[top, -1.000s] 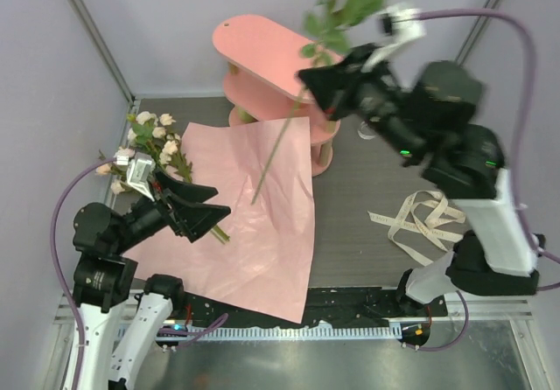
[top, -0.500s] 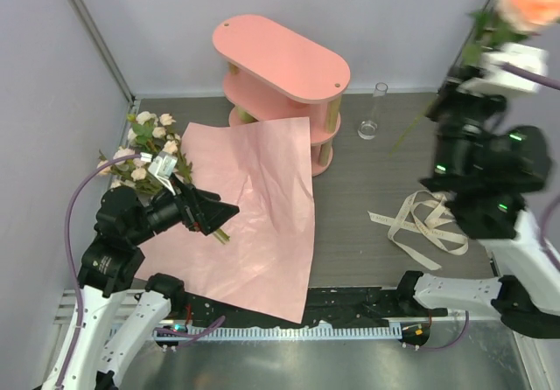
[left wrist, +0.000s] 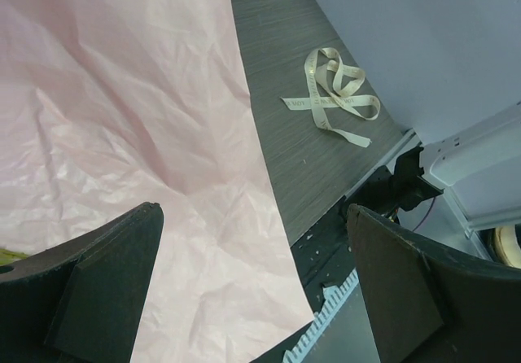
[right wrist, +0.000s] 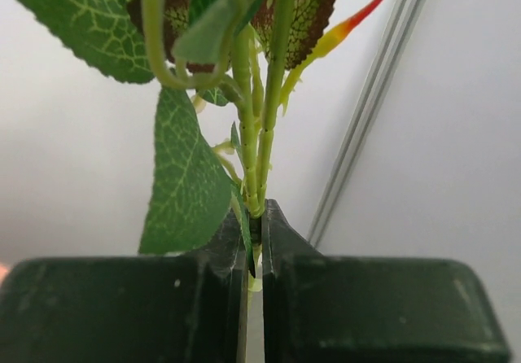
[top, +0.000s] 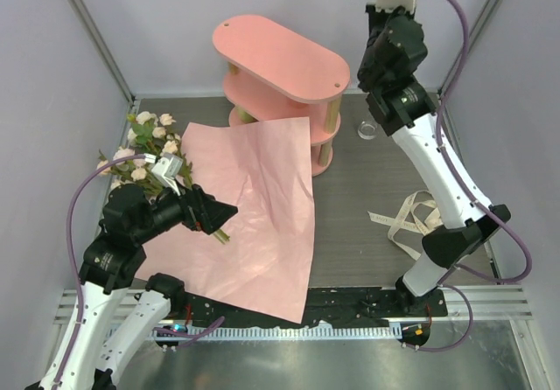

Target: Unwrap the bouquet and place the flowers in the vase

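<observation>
My right gripper (right wrist: 254,226) pinches the rose stem (right wrist: 264,135); I'd lower it upright, cut end first, into the glass vase (top: 367,130) (left gripper (left wrist: 256,253) idles, spread wide).

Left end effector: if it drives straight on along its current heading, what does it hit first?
Most likely the side wall on the right: the pink wrapping paper spread on the table lies below the path of the open left end effector. The cream ribbon lies farther off, to the right. Depth is hard to judge.
</observation>
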Action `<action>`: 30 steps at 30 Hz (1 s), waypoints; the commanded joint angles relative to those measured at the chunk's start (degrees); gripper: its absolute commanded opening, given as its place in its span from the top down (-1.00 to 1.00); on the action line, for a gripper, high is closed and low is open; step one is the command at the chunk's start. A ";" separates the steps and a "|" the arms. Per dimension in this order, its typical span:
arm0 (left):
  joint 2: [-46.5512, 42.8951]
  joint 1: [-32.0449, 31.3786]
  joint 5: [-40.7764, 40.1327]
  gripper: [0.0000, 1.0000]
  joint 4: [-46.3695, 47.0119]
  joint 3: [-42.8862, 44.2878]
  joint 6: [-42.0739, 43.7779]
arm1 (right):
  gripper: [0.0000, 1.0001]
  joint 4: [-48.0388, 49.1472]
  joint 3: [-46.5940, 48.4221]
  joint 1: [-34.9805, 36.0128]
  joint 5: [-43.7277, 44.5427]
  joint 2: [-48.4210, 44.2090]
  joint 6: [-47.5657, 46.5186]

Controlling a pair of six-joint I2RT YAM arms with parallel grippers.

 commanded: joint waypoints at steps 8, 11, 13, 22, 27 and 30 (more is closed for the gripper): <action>0.51 -0.27 -2.41 -0.99 0.02 -0.49 2.67 | 0.99 -0.37 22.11 -6.24 -9.10 9.99 4.85; 0.51 -0.27 -2.67 -0.99 -0.15 -0.22 2.85 | 0.98 -0.99 24.14 -7.30 -10.16 11.75 6.51; 0.60 -0.27 -2.76 -1.00 -0.24 -0.13 3.02 | 0.99 -0.99 24.31 -7.91 -10.51 12.28 7.04; 1.47 -0.27 -1.62 -1.00 0.55 -0.40 2.58 | 0.98 -0.99 22.12 -10.02 -11.83 12.89 9.42; 1.74 -0.27 -1.35 -1.00 1.16 -0.57 2.32 | 0.99 -0.99 20.71 -10.46 -12.01 12.28 9.68; 1.83 -0.27 -1.00 -0.99 1.34 -0.75 2.06 | 0.99 -0.99 18.87 -10.81 -12.18 11.67 9.86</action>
